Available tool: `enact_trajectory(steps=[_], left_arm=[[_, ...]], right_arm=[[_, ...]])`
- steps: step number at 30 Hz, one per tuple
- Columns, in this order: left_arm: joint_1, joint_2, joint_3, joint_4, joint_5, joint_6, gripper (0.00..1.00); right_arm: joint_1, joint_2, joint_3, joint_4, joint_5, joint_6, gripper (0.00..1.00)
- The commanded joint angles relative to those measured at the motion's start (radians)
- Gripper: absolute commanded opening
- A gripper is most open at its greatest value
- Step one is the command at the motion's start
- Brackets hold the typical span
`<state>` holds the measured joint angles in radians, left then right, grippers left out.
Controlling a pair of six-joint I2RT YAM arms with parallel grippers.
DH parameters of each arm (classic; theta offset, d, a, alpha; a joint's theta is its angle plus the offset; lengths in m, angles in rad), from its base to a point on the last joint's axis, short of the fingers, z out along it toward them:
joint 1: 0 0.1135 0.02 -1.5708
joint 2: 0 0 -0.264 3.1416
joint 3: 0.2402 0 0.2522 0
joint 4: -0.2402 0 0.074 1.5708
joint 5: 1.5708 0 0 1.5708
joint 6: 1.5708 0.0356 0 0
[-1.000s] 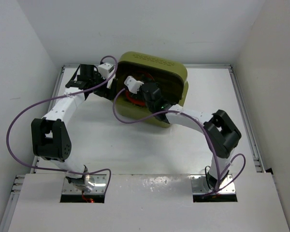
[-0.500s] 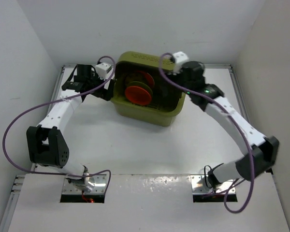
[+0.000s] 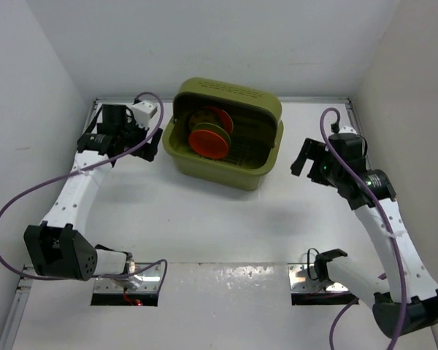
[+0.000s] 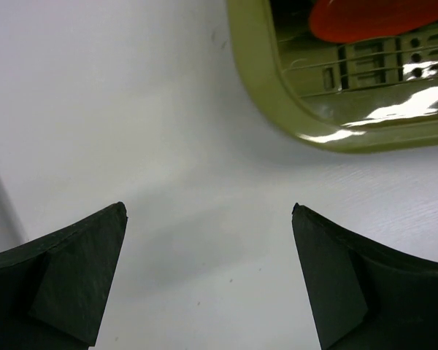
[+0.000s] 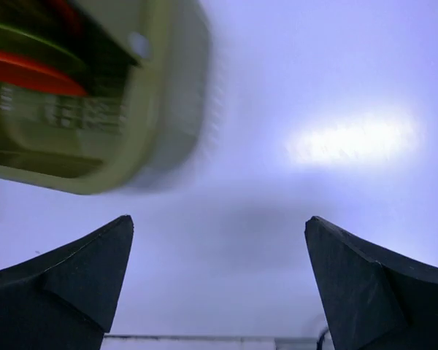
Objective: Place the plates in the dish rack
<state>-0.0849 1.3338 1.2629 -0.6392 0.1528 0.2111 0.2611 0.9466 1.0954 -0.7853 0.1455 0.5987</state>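
White table [image 3: 204, 211] beneath left pincer [image 4: 208, 211] and right pincer [image 5: 219, 222], both wide open and empty, either side of dish rack [image 3: 217, 169].

surface: white worktop [image 3: 204, 219], matte, white walls on three sides | on it: olive-green dish rack [image 3: 220, 173], flat at the far middle, tall back wall toward the far wall | edges: metal rail [image 3: 372, 182] along the right side, another along the left | near edge: two arm bases [image 3: 131, 273] bolted side by side
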Motion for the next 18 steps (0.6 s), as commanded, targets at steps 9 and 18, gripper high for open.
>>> enact_trajectory(steps=[9, 18], left_arm=[[0.057, -0.263, -0.273, -0.09, -0.095, -0.061, 1.0], [0.057, -0.347, -0.367, 0.004, -0.085, -0.082, 1.0]], right_arm=[[-0.049, -0.043, -0.212, -0.247, 0.08, 0.338, 1.0], [-0.046, -0.126, -0.279, -0.25, 0.057, 0.377, 1.0]])
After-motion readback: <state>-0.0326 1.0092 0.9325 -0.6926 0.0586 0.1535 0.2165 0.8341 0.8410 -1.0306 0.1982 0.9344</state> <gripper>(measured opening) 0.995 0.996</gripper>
